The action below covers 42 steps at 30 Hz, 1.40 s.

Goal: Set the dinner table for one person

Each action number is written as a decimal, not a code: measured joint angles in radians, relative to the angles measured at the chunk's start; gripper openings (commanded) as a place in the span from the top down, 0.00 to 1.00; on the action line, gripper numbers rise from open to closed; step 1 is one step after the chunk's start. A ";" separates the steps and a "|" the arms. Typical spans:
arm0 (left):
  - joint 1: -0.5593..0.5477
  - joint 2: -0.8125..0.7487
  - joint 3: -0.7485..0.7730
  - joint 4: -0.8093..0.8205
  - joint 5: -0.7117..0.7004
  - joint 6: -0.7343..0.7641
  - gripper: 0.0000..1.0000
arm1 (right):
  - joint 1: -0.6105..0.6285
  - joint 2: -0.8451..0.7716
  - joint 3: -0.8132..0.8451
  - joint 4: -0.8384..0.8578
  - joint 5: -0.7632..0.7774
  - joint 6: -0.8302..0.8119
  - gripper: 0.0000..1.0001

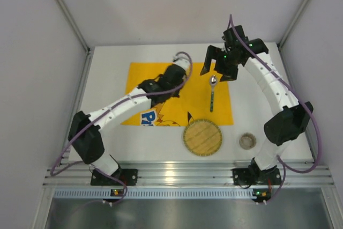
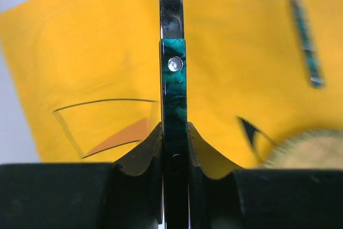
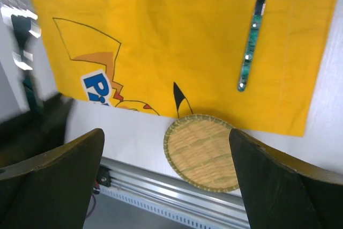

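Note:
My left gripper [image 2: 174,135] is shut on a piece of cutlery with a green marbled handle [image 2: 173,79]. Its steel neck runs out of the top of the left wrist view, and its head is out of view. It hangs over the yellow printed mat [image 2: 80,52]. In the top view the left gripper [image 1: 179,77] is over the mat's middle. A second green-handled utensil [image 1: 213,94] lies on the mat's right part, and also shows in the right wrist view [image 3: 249,52]. My right gripper [image 1: 220,69] is open and empty above its head end. The white dinner table [image 1: 107,79] lies under everything.
A round woven bamboo plate [image 1: 202,138] lies on the table at the mat's near edge, and shows between the open fingers in the right wrist view [image 3: 203,151]. A small round cup [image 1: 247,141] stands to its right. Grey walls enclose the table; an aluminium rail [image 1: 177,175] runs along the near edge.

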 measured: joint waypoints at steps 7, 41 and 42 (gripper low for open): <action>0.441 -0.048 -0.202 0.003 0.116 -0.033 1.00 | -0.077 -0.082 -0.049 -0.018 0.009 -0.045 0.00; 0.560 0.088 -0.367 0.062 0.320 -0.151 0.57 | -0.130 -0.286 -0.615 0.029 -0.029 -0.151 0.00; 0.560 0.088 -0.367 0.061 0.320 -0.152 0.56 | -0.131 -0.296 -0.640 0.038 -0.032 -0.156 0.00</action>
